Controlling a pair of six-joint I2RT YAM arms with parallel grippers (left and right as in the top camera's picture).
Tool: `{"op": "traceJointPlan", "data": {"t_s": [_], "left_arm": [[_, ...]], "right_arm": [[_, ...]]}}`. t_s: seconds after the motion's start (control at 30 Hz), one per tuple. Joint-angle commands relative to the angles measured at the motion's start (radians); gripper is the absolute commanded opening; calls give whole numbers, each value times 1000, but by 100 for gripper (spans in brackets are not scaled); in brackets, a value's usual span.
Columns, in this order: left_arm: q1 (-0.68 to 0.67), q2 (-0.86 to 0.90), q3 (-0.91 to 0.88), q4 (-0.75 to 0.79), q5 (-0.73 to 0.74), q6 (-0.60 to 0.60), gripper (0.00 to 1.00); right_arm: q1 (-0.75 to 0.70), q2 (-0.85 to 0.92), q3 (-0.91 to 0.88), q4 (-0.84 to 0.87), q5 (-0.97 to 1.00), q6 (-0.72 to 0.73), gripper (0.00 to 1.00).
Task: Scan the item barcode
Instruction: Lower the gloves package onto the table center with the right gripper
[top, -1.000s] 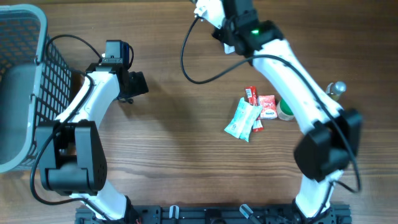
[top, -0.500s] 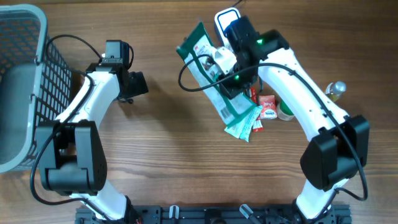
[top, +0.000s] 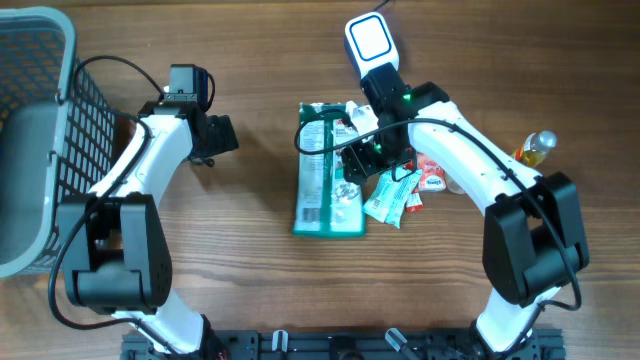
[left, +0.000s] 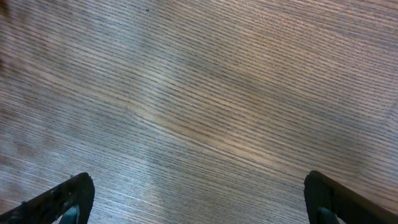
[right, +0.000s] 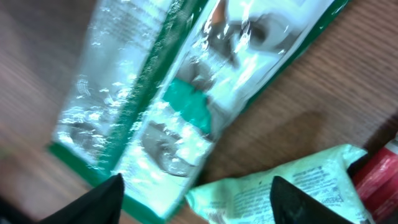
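Observation:
The item, a long green and white package (top: 328, 170), lies flat on the wooden table left of the small packets. My right gripper (top: 354, 158) hovers over its right edge, open, with nothing between its fingers. In the right wrist view the package (right: 155, 93) fills the upper left, and the right gripper (right: 202, 202) stands wide above it and a mint pouch (right: 292, 186). A white scanner with a blue rim (top: 370, 38) sits at the back of the table. My left gripper (top: 215, 138) is open over bare wood; in its wrist view the left gripper (left: 199, 202) holds nothing.
A mint pouch (top: 390, 195), red packets (top: 430, 172), a greenish round thing (top: 460, 180) and a small bottle (top: 538, 145) lie to the right. A grey wire basket (top: 40, 60) stands at the far left edge.
My right arm came down from near the scanner with the green package, laid it flat on the table and opened its jaws, letting it go. The left arm has not moved.

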Motion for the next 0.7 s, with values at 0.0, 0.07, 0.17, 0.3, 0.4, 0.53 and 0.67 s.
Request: {"op": "traceJointPlan", "data": {"t_s": [0.0,0.07,0.17,0.3,0.4,0.53,0.67], "left_arm": [[6,-13,-7,3,-8,6,100],[6,-13,-7,3,-9,6,100],[6,-13,-7,3,-9,6,100],[6,-13,-7,3,-9,6,100],[6,-13,-7,3,-9,6,100],[6,-13,-7,3,-8,6,100],[6,-13,-7,3,-8,6,100]], "right_arm": [[-3,11,-19,30,90,77,78],[-2,11,-19,53,97,124,77],[-2,11,-19,98,59,202,70],[17,11,-20,152,-87,269,17],[39,11,-26,192,-105,309,4],[87,13,-36,252,-101,392,4],[141,14,-74,325,-37,515,4]]}}
